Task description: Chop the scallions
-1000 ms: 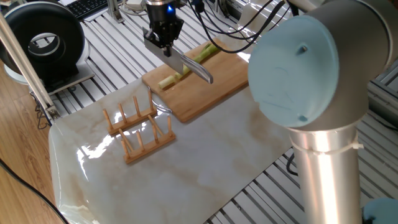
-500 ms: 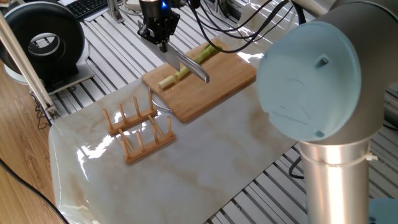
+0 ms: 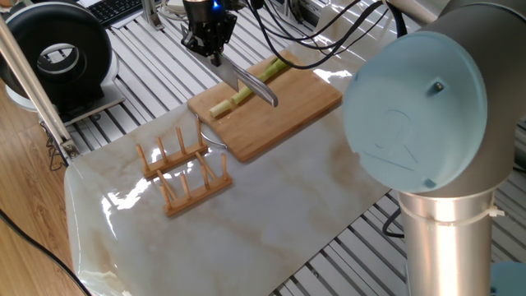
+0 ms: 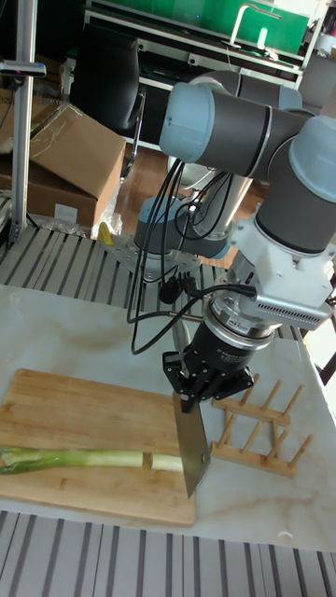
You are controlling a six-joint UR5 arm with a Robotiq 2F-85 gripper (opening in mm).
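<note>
scallions (image 4: pixel 84 458) lying flat on the cutting board (image 4: pixel 65 406), one long pale-green stalk, already cut near its whitish end.

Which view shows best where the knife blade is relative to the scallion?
The tall fixed view: the knife blade is held in the air above the board, not touching the scallion, the stalk seen side-on. In the fixed view the knife's handle overlaps the scallion at an angle.
</note>
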